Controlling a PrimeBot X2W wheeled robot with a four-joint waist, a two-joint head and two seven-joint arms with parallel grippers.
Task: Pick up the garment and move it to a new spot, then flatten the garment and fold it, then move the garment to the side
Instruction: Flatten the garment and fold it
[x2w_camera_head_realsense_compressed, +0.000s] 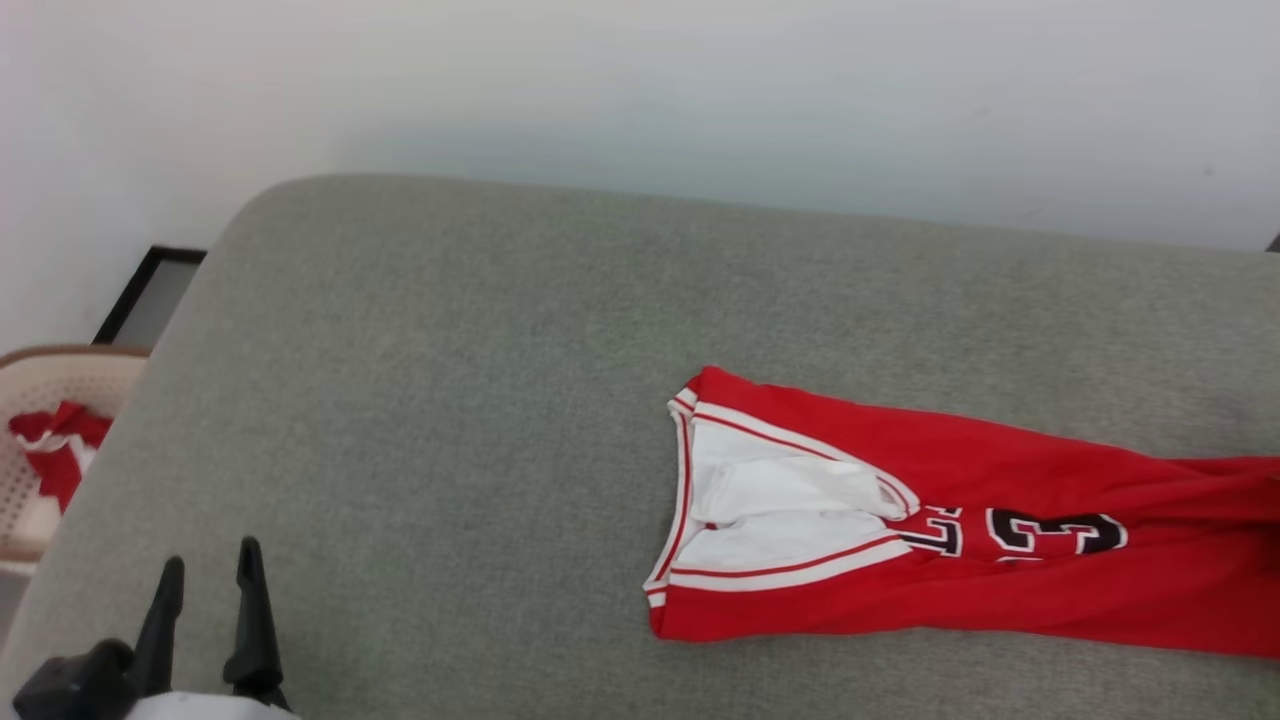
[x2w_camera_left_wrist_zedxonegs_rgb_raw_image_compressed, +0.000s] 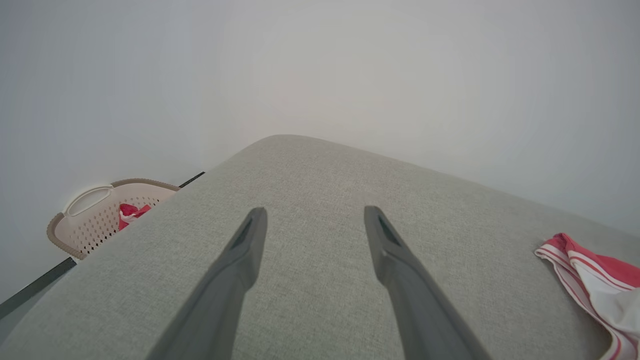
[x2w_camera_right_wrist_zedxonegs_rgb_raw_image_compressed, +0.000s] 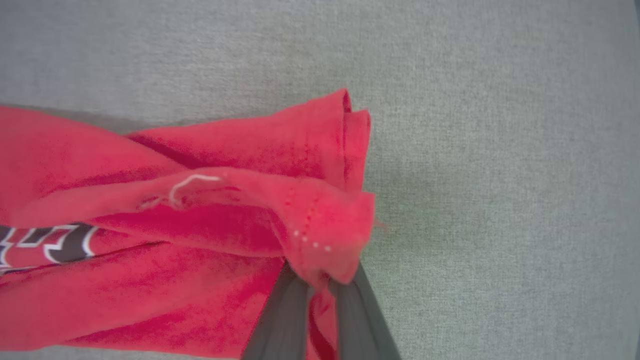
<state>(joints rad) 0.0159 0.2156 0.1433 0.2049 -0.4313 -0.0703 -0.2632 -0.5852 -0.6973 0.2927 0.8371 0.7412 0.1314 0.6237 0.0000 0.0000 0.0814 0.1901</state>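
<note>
Jersey (x2w_camera_head_realsense_compressed: 900, 590), red with white trim: one. Tools, each with two long dark fingers: two, namely the left tool (x2w_camera_head_realsense_compressed: 210, 556) and the right tool (x2w_camera_right_wrist_zedxonegs_rgb_raw_image_compressed: 320, 295). Basket (x2w_camera_head_realsense_compressed: 70, 380), beige and perforated: one; cloth bundle (x2w_camera_head_realsense_compressed: 55, 430), red and white: one; tabletop (x2w_camera_head_realsense_compressed: 450, 400), grey and fabric-covered: one; wall (x2w_camera_head_realsense_compressed: 700, 90), pale: one.

A grey fabric-covered surface (x2w_camera_head_realsense_compressed: 430, 400) stands against a pale wall (x2w_camera_head_realsense_compressed: 700, 90). Beside its left edge sits a beige perforated basket (x2w_camera_left_wrist_zedxonegs_rgb_raw_image_compressed: 85, 227) holding a red-white cloth (x2w_camera_head_realsense_compressed: 55, 440); behind it, possibly a dark-framed panel (x2w_camera_head_realsense_compressed: 150, 295).
</note>
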